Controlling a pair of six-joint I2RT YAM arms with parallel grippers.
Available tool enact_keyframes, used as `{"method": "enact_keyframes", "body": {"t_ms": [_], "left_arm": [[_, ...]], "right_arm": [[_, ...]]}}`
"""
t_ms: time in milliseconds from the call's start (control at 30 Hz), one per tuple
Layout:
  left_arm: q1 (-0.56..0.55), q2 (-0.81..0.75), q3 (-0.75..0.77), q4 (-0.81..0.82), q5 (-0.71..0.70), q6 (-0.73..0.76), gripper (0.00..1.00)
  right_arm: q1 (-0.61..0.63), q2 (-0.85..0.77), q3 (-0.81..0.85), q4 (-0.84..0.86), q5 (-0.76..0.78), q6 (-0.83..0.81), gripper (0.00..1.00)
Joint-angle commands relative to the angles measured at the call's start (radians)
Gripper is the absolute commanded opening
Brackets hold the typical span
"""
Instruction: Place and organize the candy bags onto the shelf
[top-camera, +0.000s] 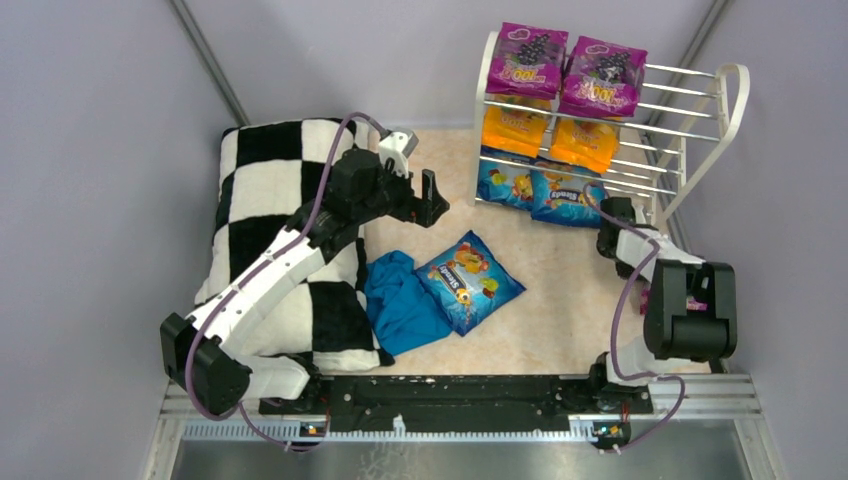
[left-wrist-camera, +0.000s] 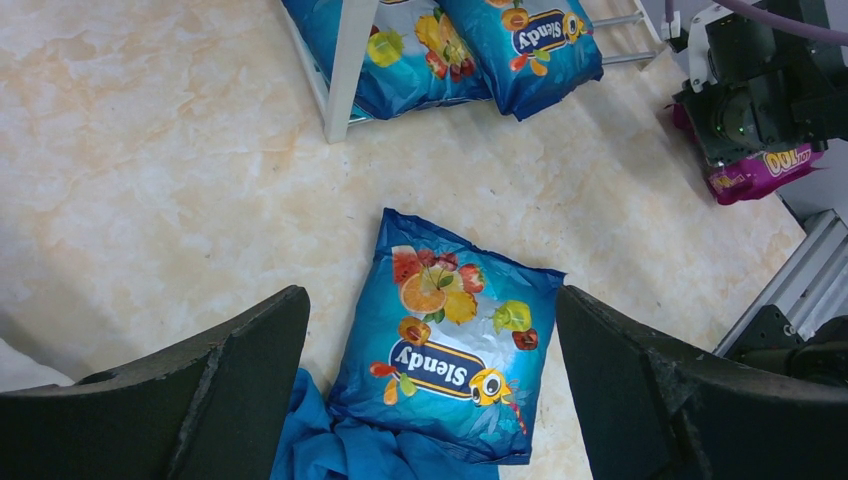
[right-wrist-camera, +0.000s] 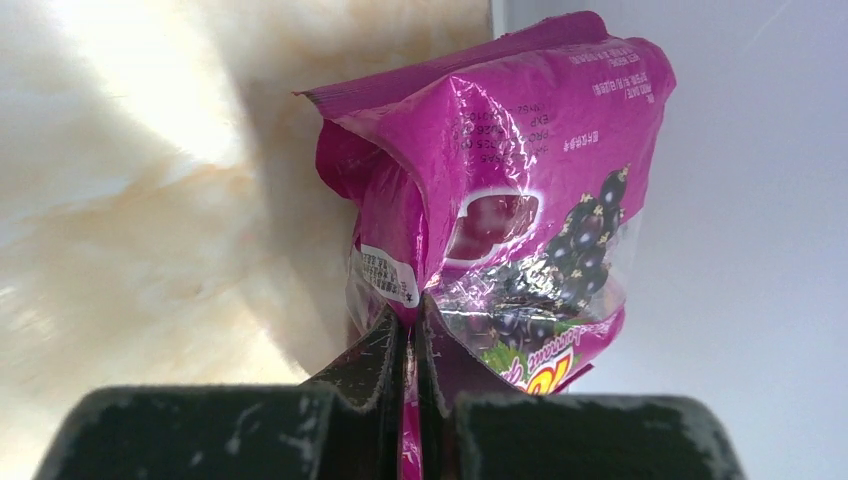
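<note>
The white shelf (top-camera: 487, 100) stands at the back right. It holds two purple candy bags (top-camera: 527, 58) on top, two orange ones (top-camera: 515, 127) in the middle and two blue ones (top-camera: 566, 197) at the bottom. One loose blue bag (top-camera: 470, 281) lies on the floor, partly on a teal cloth. My left gripper (left-wrist-camera: 430, 300) is open and empty, high above that bag (left-wrist-camera: 450, 350). My right gripper (right-wrist-camera: 411, 320) is shut on the edge of a purple bag (right-wrist-camera: 520, 200) near the right wall. That bag shows in the left wrist view (left-wrist-camera: 760, 170).
A black-and-white checkered pillow (top-camera: 270, 180) fills the left side under my left arm. The teal cloth (top-camera: 400, 300) lies beside it. My right arm (top-camera: 690, 310) hides its own gripper in the top view. The shelf's leg (left-wrist-camera: 345, 60) stands just beyond the loose bag.
</note>
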Motion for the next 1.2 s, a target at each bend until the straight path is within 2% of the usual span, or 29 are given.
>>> {"method": "enact_keyframes", "body": {"t_ms": [0,133,300,500,667,767,1033,1100,1167], "left_arm": [[-0.005,0.011,0.009,0.026,-0.017,0.019,0.99],[-0.006,0.017,0.007,0.025,-0.031,0.026,0.99],[-0.005,0.017,0.005,0.025,-0.060,0.038,0.99],[-0.005,0.006,0.003,0.019,-0.120,0.066,0.99],[-0.006,0.000,-0.006,0.031,-0.140,0.085,0.99],[-0.005,0.000,-0.016,0.044,-0.144,0.092,0.99],[-0.004,0.040,-0.007,0.008,-0.086,0.071,0.99],[-0.003,0.052,-0.009,-0.037,-0.082,0.020,0.99],[-0.003,0.045,-0.040,-0.046,-0.045,-0.015,0.99]], "right_arm": [[0.072,-0.101,0.029,-0.007,-0.114,0.054,0.00],[0.163,-0.171,-0.002,0.001,-0.192,0.055,0.00],[0.274,-0.239,-0.007,-0.010,-0.413,-0.013,0.00],[0.491,-0.307,-0.039,0.017,-0.594,-0.057,0.00],[0.643,-0.379,-0.055,0.040,-0.832,-0.119,0.00],[0.741,-0.420,-0.083,0.103,-0.855,-0.148,0.00],[0.822,-0.459,-0.122,0.276,-1.048,-0.120,0.01],[0.835,-0.470,-0.158,0.338,-1.057,-0.077,0.21],[0.842,-0.500,-0.187,0.383,-1.022,-0.018,0.31]]}}
